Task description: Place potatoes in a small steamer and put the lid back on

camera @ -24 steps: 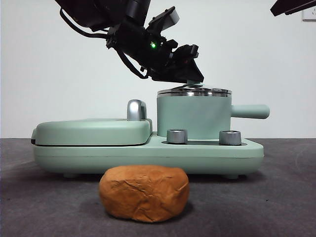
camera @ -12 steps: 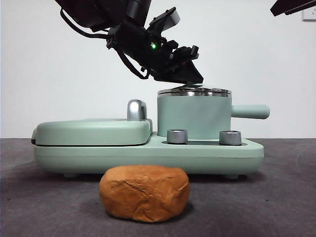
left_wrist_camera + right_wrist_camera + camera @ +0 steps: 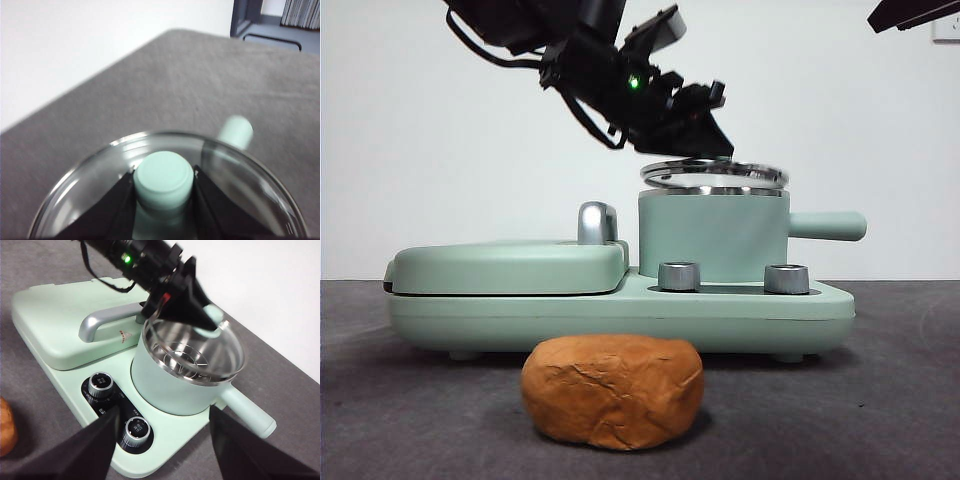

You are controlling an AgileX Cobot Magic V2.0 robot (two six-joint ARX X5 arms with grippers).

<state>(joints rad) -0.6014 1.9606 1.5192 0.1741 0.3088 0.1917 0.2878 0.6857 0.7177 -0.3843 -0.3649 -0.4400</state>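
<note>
Above the small steamer (image 3: pixel 713 236), the lid (image 3: pixel 714 172) has just risen clear of the rim, its knob clamped in the left gripper (image 3: pixel 163 181). That opens the pot for the potato (image 3: pixel 612 390), waiting on the desk (image 3: pixel 880 400).

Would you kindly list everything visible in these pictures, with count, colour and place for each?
potato: one, orange-brown, on the table in front of the cooker base.
small steamer: one, mint green with steel rim, on the cooker base's right half.
lid: one, clear glass with mint knob, lifted just above the steamer's rim.
cooker base: one, mint green, on the table.
griddle cover: one, mint green with chrome handle, left of the steamer.
knobs: two, silver, on the base before the steamer.
table: one, dark grey.
left claw: black, shut on the lid's knob.
right claw: black, open, above the cooker.
</note>
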